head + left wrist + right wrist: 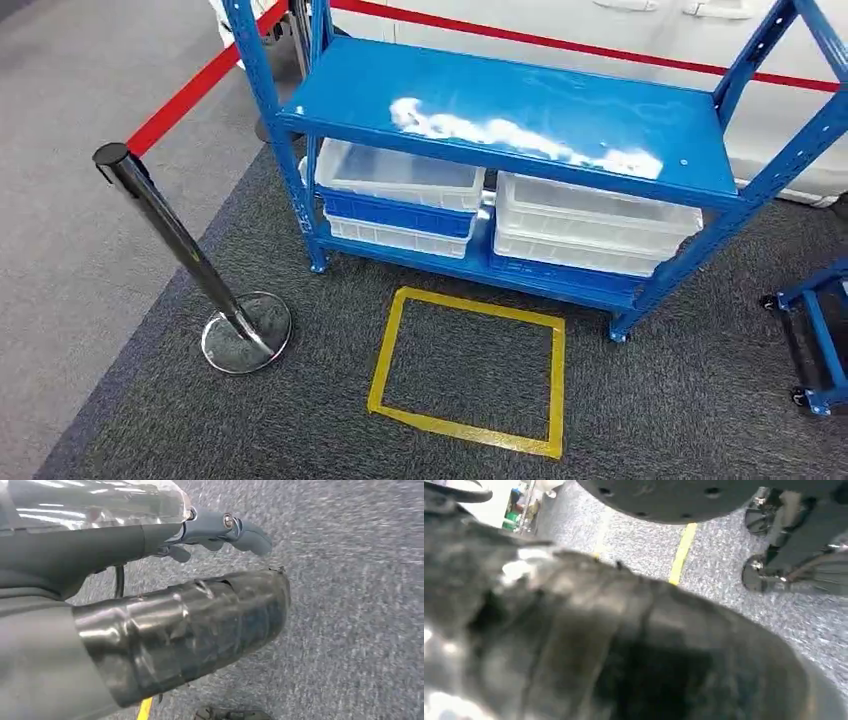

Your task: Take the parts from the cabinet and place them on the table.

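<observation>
The blue cabinet (520, 110) is an open steel rack straight ahead on the dark carpet. Its top shelf is bare and glossy. On the lower shelf sit stacked bins: at the left a white bin (400, 175) over a blue bin (395, 212), at the right two white bins (595, 215). The top shelf hides what lies inside them. My left hand (220, 530) hangs above the carpet with grey fingers stretched out and nothing in them. My right hand (599, 645) is a dark blurred cover close to the camera, and its fingers are hidden.
A chrome stanchion (175, 235) with a round base (245, 333) stands at the left, carrying a red belt (195, 90). A yellow tape rectangle (470, 365) marks the floor before the rack. A blue wheeled frame (820, 340) stands at the right edge.
</observation>
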Available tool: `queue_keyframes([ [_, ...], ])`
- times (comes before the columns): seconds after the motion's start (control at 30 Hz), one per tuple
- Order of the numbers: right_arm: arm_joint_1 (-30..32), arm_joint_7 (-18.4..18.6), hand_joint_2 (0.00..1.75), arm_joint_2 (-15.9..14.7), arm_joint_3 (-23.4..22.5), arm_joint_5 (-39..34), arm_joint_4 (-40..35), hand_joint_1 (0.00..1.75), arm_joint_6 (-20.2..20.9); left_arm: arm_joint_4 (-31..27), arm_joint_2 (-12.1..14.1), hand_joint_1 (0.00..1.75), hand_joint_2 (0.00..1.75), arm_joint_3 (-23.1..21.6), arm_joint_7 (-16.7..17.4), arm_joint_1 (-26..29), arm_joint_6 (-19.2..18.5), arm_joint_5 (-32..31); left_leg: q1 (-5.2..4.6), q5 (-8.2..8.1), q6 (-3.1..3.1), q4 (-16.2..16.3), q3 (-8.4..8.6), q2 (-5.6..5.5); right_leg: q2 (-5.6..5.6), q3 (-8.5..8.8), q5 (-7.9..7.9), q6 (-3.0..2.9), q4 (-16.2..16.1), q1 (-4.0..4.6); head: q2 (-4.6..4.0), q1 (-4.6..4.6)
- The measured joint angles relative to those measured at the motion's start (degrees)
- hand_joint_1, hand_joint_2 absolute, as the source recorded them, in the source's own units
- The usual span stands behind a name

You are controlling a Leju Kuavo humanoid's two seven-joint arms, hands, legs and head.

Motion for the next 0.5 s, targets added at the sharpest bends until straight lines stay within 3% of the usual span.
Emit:
queue_keyframes([
  [0.07, 0.11, 0.00, 0.00, 0.00, -0.02, 0.02, 0.00, 0.00, 0.00, 0.00, 0.00, 0.00, 0.00, 0.00, 0.00, -0.14, 0.13, 0.00, 0.04, 0.04, -0.60, -0.50, 0.50, 0.57, 0.67, -0.09, -0.02, -0.38, -0.11, 0.07, 0.00, 0.02],
  [0.1, 0.10, 0.00, 0.00, 0.00, -0.04, 0.07, 0.00, 0.00, -0.04, 0.00, 0.00, 0.00, 0.00, 0.00, 0.00, -0.16, 0.28, 0.00, -0.24, -0.20, -1.03, -0.53, 0.72, 0.68, 0.97, 0.52, 0.40, -0.96, -1.01, -0.52, 0.00, -0.04],
  [0.13, 0.15, 0.00, 0.00, 0.07, -0.04, 0.20, 0.00, 0.00, -0.07, 0.00, 0.02, 0.00, 0.00, 0.00, 0.07, -0.13, 0.50, -0.02, 0.09, -1.05, -1.25, 0.54, 0.50, -0.63, 1.17, 0.76, 0.65, -1.21, -1.47, -0.62, 0.00, 0.02],
  [0.17, 0.14, 0.02, 0.00, 0.07, -0.04, 0.22, 0.00, 0.00, -0.13, 0.00, 0.02, 0.00, 0.00, 0.00, 0.15, -0.13, 0.77, -0.02, 0.08, -3.04, -1.37, 3.43, -0.92, -1.60, 1.28, 0.71, 0.73, -1.56, -1.50, -0.73, 0.00, -0.13],
  [0.23, 0.10, 0.02, 0.00, 0.07, -0.04, 0.35, 0.00, 0.00, -0.24, 0.00, 0.02, 0.00, 0.00, 0.00, 0.35, 0.01, 0.85, -0.02, 0.13, -7.55, -1.74, 12.89, -5.45, -2.17, 1.78, 0.56, 0.68, -1.77, -1.44, -0.64, 0.00, -0.13],
  [0.27, 0.13, 0.09, 0.00, 0.09, -0.04, 0.35, 0.00, 0.00, -0.24, 0.02, 0.00, 0.00, 0.00, 0.00, 0.37, 0.11, 0.85, -0.02, 0.13, -8.59, -1.89, 16.53, -7.30, -2.20, 2.07, 0.56, 0.66, -1.80, -1.39, -0.59, 0.00, -0.11],
  [0.3, 0.14, 0.09, 0.00, 0.09, -0.04, 0.37, 0.00, 0.00, -0.22, 0.02, 0.00, 0.00, 0.00, 0.00, 0.42, 0.17, 0.85, -0.13, 0.13, -8.05, -1.96, 17.64, -8.05, -2.20, 2.47, 0.58, 0.62, -1.83, -1.28, -0.56, 0.00, -0.11],
  [0.33, 0.14, 0.11, 0.00, 0.09, -0.04, 0.37, 0.00, 0.00, -0.22, 0.02, 0.00, 0.00, 0.00, 0.00, 0.53, 0.18, 0.90, -0.13, 0.13, -6.09, -1.96, 15.74, -7.36, -2.20, 2.78, 0.62, 0.51, -1.82, -1.09, -0.57, 0.00, -0.13],
  [0.4, 0.11, 0.11, 0.00, 0.13, -0.04, 0.46, 0.00, 0.00, -0.24, 0.00, 0.04, 0.00, 0.00, 0.00, 0.57, 0.16, 0.98, -0.18, 0.15, -0.52, -1.75, 6.36, -3.24, -2.40, 3.52, 0.66, 0.08, -1.52, -0.45, -0.66, 0.00, -0.13],
  [0.43, 0.14, 0.11, 0.00, 0.24, -0.04, 0.61, 0.00, 0.00, -0.28, 0.00, 0.04, 0.00, 0.00, 0.00, 0.59, 0.16, 0.98, -0.20, 0.23, 0.84, -1.49, 1.73, -1.46, -3.40, 3.77, 0.45, -0.24, -1.26, 0.01, -0.68, 0.00, -0.11],
  [0.47, 0.09, 0.11, 0.00, 0.26, -0.04, 0.70, 0.00, 0.00, -0.28, 0.00, 0.04, 0.00, 0.00, 0.00, 0.68, 0.14, 0.98, -0.20, 0.10, -0.08, -1.37, 0.84, -0.95, -4.46, 4.00, 0.04, -0.48, -0.88, 0.53, -0.29, 0.00, -0.11],
  [0.5, 0.01, 0.11, 0.00, 0.26, -0.04, 0.72, 0.00, 0.00, -0.26, 0.00, 0.04, 0.00, 0.00, -0.02, 0.68, 0.07, 1.03, -0.20, 0.12, 0.14, -0.94, 0.97, -1.05, -4.19, 4.16, -0.20, -0.41, -0.62, 0.59, -0.37, 0.00, -0.04],
])
